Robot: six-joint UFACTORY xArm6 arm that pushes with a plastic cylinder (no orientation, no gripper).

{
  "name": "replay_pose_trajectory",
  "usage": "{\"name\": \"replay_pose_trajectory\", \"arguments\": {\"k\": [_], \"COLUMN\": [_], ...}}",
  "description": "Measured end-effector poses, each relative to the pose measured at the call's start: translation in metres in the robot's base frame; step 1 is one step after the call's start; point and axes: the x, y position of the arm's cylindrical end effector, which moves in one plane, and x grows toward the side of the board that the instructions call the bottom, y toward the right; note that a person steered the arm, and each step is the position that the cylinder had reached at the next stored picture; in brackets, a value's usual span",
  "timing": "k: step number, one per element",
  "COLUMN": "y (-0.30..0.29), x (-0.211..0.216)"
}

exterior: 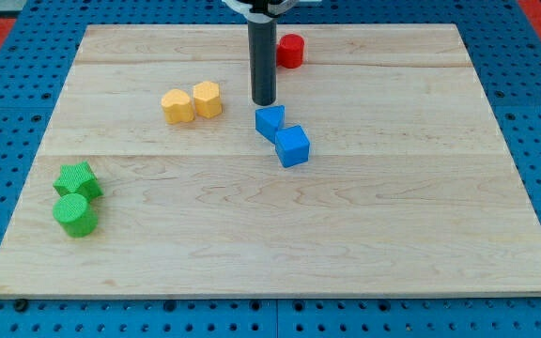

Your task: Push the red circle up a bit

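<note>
The red circle is a short red cylinder near the top edge of the wooden board, right of the middle. My dark rod comes down from the view's top, and my tip rests on the board below and left of the red circle, about a block's width away from it. The tip stands just above the blue blocks and right of the yellow ones. It touches no block.
Two blue blocks touch each other: one just below my tip, a blue cube lower right. Two yellow blocks sit side by side left of the tip. A green star and green cylinder lie at the left.
</note>
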Motion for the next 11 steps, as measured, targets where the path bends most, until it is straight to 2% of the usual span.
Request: {"name": "replay_pose_trajectory", "arguments": {"k": [6,8,9,11], "y": [0.014,0.039,0.033,0.04], "x": [-0.009,-0.07,-0.095,-0.098]}}
